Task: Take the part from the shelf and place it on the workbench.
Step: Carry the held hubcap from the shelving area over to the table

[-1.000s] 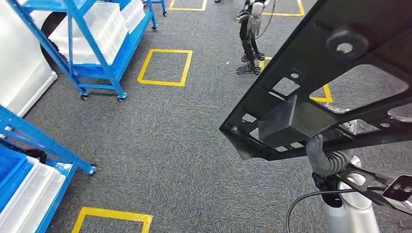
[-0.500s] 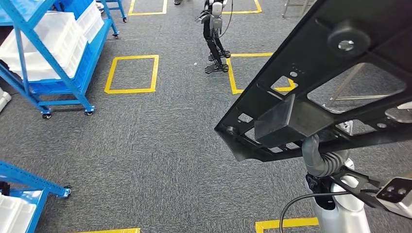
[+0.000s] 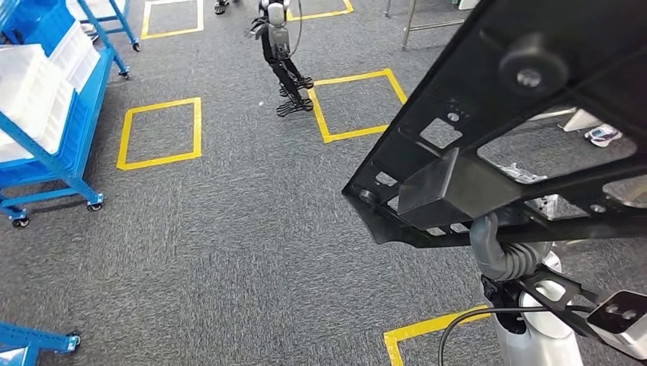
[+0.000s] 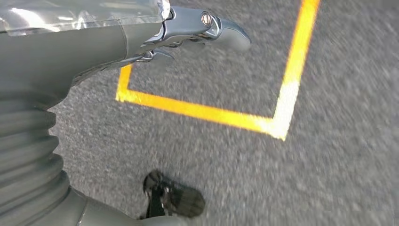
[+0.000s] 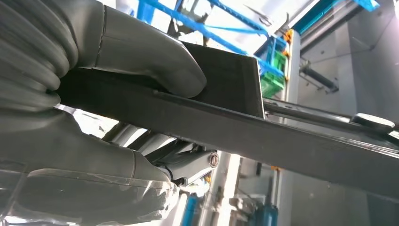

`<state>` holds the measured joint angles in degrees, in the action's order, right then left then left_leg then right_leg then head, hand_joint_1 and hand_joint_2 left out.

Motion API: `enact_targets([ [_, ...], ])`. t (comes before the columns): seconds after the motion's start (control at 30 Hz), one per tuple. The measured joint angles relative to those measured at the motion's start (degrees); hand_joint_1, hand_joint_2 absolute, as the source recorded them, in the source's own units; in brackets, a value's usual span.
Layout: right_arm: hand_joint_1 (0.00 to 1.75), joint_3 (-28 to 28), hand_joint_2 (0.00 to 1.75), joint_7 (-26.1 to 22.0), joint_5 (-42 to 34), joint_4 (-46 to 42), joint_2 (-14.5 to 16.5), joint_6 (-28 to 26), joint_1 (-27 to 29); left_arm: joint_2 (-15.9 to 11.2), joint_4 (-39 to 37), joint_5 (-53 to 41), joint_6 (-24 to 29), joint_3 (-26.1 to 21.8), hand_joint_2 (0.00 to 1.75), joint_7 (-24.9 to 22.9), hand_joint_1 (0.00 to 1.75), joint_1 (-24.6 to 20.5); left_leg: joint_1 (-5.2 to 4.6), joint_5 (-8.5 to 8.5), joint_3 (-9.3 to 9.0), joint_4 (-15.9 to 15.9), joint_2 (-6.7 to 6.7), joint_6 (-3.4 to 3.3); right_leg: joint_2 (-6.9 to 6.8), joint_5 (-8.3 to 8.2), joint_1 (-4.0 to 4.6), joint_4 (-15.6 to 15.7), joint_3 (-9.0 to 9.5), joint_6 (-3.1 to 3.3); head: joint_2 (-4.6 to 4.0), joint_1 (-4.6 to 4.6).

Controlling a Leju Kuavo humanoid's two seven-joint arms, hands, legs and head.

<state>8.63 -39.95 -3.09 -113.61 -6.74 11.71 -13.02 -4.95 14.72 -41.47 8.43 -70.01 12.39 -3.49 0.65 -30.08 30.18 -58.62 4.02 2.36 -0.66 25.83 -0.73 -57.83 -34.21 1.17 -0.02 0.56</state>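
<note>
My whole head view has swung since 0.5 s ago: the blue shelf rack (image 3: 53,145) has slid off toward my left edge and the other robot (image 3: 281,53) standing on the floor has drifted left too, so I am turning, not the things. The part (image 3: 488,152) sits the same against my right arm through that turn.

The part is a big black frame with cut-out windows, held up in the air directly above my right hand (image 3: 503,248) and reaching well out beyond it on both sides. Its long axis runs across in front of me, from low near the hand up and away to my right. In the right wrist view the thumb (image 5: 141,52) lies on one face of the bar and the rest of the hand presses from under it, so the right hand is clamped on the part.

My left hand (image 4: 197,28) hangs over the carpet (image 3: 229,252) beside a yellow floor marking (image 4: 202,113), holding nothing; spread or curled, I cannot tell.

I see no workbench, so I judge the carry is mid-way, right hand alone bearing it.
</note>
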Motion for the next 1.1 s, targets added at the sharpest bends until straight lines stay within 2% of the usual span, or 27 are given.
enact_targets([
  [0.07,1.75,1.0,1.75,0.0,-0.1,0.3,-0.2,-1.2,-0.7,0.7,-0.1,-0.4,-0.4,0.0,1.75,0.3,0.00,0.0,0.21,-3.82,3.20,-7.1,-2.71,0.24,1.09,-0.15,-0.01,0.1,0.03,0.40,0.00,0.12],
  [0.1,1.75,1.4,1.75,0.0,-0.1,0.5,-0.4,-1.8,-1.0,1.0,-0.2,-0.5,-0.6,0.0,1.75,0.5,0.00,0.2,0.24,-5.56,5.29,-11.4,-3.25,0.28,1.72,-0.18,0.08,0.1,0.01,0.48,0.00,0.16],
  [0.13,1.75,1.7,1.75,0.0,-0.1,0.7,-0.6,-2.2,-1.0,1.3,-0.2,-0.7,-0.7,0.0,1.75,0.7,0.00,0.2,0.24,-6.36,6.90,-14.5,-3.46,0.26,2.39,-0.20,0.18,0.1,0.01,0.51,0.01,0.18],
  [0.17,1.75,2.0,1.75,0.0,-0.1,0.9,-0.8,-2.5,-1.1,1.6,-0.3,-0.8,-0.8,0.0,1.75,0.7,0.00,0.3,0.24,-5.98,7.59,-15.5,-3.55,0.18,3.08,-0.21,0.27,0.1,0.04,0.51,0.00,0.17],
  [0.2,1.75,2.2,1.75,0.0,-0.1,1.1,-0.9,-2.6,-1.1,1.9,-0.3,-0.9,-0.9,0.0,1.75,0.8,0.00,0.3,0.25,-4.45,7.13,-14.0,-3.66,0.03,3.78,-0.22,0.32,0.0,0.09,0.50,0.00,0.17],
  [0.23,1.75,2.4,1.75,0.0,-0.1,1.3,-1.1,-2.6,-1.3,2.1,-0.4,-0.9,-0.9,0.0,1.75,0.8,0.00,0.2,0.26,-2.13,5.65,-10.5,-4.08,-0.17,4.50,-0.21,0.34,0.0,0.16,0.47,0.00,0.17],
  [0.3,1.75,2.8,1.75,0.0,-0.2,1.5,-1.3,-2.8,-1.6,2.3,-0.4,-0.8,-0.8,0.0,1.75,0.7,0.00,0.2,0.42,1.40,2.26,-2.4,-6.82,-0.55,5.89,-0.24,0.31,-0.3,0.01,0.15,0.00,0.14],
  [0.33,1.75,3.0,1.75,0.0,-0.3,1.6,-1.4,-3.1,-1.9,2.4,-0.4,-0.7,-0.8,0.0,1.75,0.6,0.00,0.2,0.44,2.15,1.30,0.0,-7.99,-0.69,6.57,-0.35,0.23,-0.3,-0.24,-0.18,0.00,0.14],
  [0.37,1.75,3.3,1.75,0.0,-0.3,1.7,-1.6,-3.4,-2.1,2.5,-0.4,-0.7,-0.8,0.0,1.75,0.5,0.00,0.2,0.39,2.20,0.97,1.1,-8.72,-0.84,7.23,-0.53,0.11,-0.3,-0.54,-0.58,0.01,0.14],
  [0.43,1.75,3.8,1.75,0.0,-0.2,2.0,-2.0,-4.1,-2.5,2.7,-0.4,-0.5,-0.8,0.0,1.75,0.4,0.00,0.1,0.27,2.44,0.94,1.4,-7.77,-1.36,8.39,-0.97,-0.13,-0.1,-0.98,-1.43,0.00,0.15],
  [0.47,1.75,4.1,1.75,0.0,-0.2,2.1,-2.3,-4.5,-2.6,2.9,-0.4,-0.6,-0.9,0.0,1.75,0.4,0.00,0.0,0.30,2.71,0.85,1.7,-7.12,-1.76,7.81,-0.78,-0.09,-0.3,-1.23,-1.68,0.01,0.11],
  [0.5,1.75,4.4,1.75,0.0,-0.1,2.2,-2.5,-5.0,-2.8,3.0,-0.4,-0.7,-1.1,0.0,1.75,0.5,0.00,-0.1,0.36,2.99,0.79,2.1,-6.38,-2.20,6.45,0.06,0.03,-1.5,-1.86,-1.86,0.00,0.01],
  [0.57,1.75,5.0,1.75,0.0,0.3,2.3,-3.1,-6.3,-3.4,3.3,-0.5,-1.0,-1.7,0.0,1.75,0.5,0.00,-0.1,0.27,3.31,0.75,2.5,-4.79,-2.78,2.81,3.51,0.26,-7.6,-4.65,-2.00,0.00,-0.21],
  [0.6,1.75,5.4,1.75,0.0,0.5,2.3,-3.4,-6.8,-3.6,3.4,-0.5,-1.2,-1.9,0.0,1.75,0.5,0.00,0.0,0.15,3.30,0.79,2.5,-4.01,-2.91,1.82,5.40,0.25,-11.7,-6.53,-2.10,0.00,-0.30],
  [0.63,1.75,5.7,1.75,0.0,0.6,2.3,-3.8,-7.2,-3.6,3.5,-0.5,-1.4,-2.1,0.0,1.75,0.5,0.00,0.1,0.05,3.27,0.82,2.5,-3.24,-2.96,1.44,6.58,0.19,-15.1,-8.07,-2.20,0.00,-0.31],
  [0.67,1.75,5.9,1.75,0.0,0.7,2.3,-4.2,-7.5,-3.6,3.6,-0.5,-1.5,-2.2,0.0,1.75,0.5,0.00,0.1,-0.02,3.21,0.84,2.4,-2.51,-2.99,1.26,6.77,0.13,-16.7,-8.77,-2.26,0.00,-0.31],
  [0.7,1.75,6.1,1.75,0.0,0.8,2.3,-4.6,-7.6,-3.6,3.8,-0.6,-1.6,-2.2,0.0,1.75,0.4,0.00,0.0,-0.06,3.13,0.85,2.3,-1.83,-2.98,1.08,5.90,0.08,-16.0,-8.32,-2.28,0.00,-0.32],
  [0.73,1.75,6.3,1.75,0.1,0.8,2.3,-4.9,-7.7,-3.7,4.0,-0.6,-1.7,-2.1,0.0,1.75,0.4,0.00,-0.1,-0.08,3.01,0.82,2.2,-1.19,-2.92,0.67,4.21,0.07,-13.0,-6.66,-2.22,0.01,-0.32],
  [0.8,1.75,6.6,1.75,0.5,0.6,2.3,-5.4,-7.7,-4.2,4.5,-0.7,-1.8,-1.8,0.0,1.75,0.3,0.00,-0.3,-0.28,2.62,0.70,1.9,-0.06,-2.55,-1.84,1.09,0.40,-4.5,-2.08,-1.85,0.01,-0.32],
  [0.83,1.75,6.7,1.75,0.8,0.5,2.3,-5.6,-7.7,-4.6,4.7,-0.7,-1.8,-1.6,0.0,1.75,0.3,0.00,-0.3,-0.43,2.42,0.63,1.7,0.42,-2.30,-2.80,0.35,0.63,-1.7,-0.60,-1.60,0.01,-0.28],
  [0.87,1.75,6.8,1.75,1.2,0.4,2.3,-5.8,-7.7,-4.9,4.9,-0.7,-2.0,-1.6,0.0,1.75,0.3,0.00,-0.4,-0.57,2.25,0.54,1.6,0.91,-2.03,-3.37,0.20,0.88,-0.3,0.06,-1.38,0.01,-0.27],
  [0.93,1.75,7.0,1.75,1.7,0.2,2.2,-6.2,-7.7,-5.3,5.2,-0.8,-2.2,-1.6,0.0,1.75,0.3,0.00,-0.4,-0.65,2.04,0.29,1.7,1.96,-1.49,-2.28,0.15,1.02,0.0,0.03,-0.91,0.01,-0.23],
  [0.97,1.75,7.1,1.75,1.9,0.2,2.2,-6.5,-7.7,-5.4,5.4,-0.8,-2.2,-1.6,0.1,1.75,0.3,0.00,-0.5,-0.55,1.71,0.23,1.4,1.90,-1.18,-1.69,0.01,0.91,0.2,0.13,-0.64,0.01,-0.23],
  [1.03,1.75,7.1,1.75,2.0,0.1,2.2,-6.7,-7.7,-5.7,5.6,-0.8,-2.2,-1.6,0.1,1.75,0.3,0.00,-0.6,-0.28,-0.53,1.31,-1.6,-0.10,-0.62,-0.53,-0.34,0.56,0.7,0.30,-0.02,0.01,-0.10],
  [1.1,1.75,7.2,1.75,2.0,0.0,2.2,-6.8,-7.7,-5.9,5.7,-0.8,-2.2,-1.6,0.1,1.75,0.3,0.00,-0.4,-0.06,-4.43,4.65,-9.1,-2.70,-0.26,0.70,-0.47,0.48,0.7,0.23,0.30,0.01,0.08],
])
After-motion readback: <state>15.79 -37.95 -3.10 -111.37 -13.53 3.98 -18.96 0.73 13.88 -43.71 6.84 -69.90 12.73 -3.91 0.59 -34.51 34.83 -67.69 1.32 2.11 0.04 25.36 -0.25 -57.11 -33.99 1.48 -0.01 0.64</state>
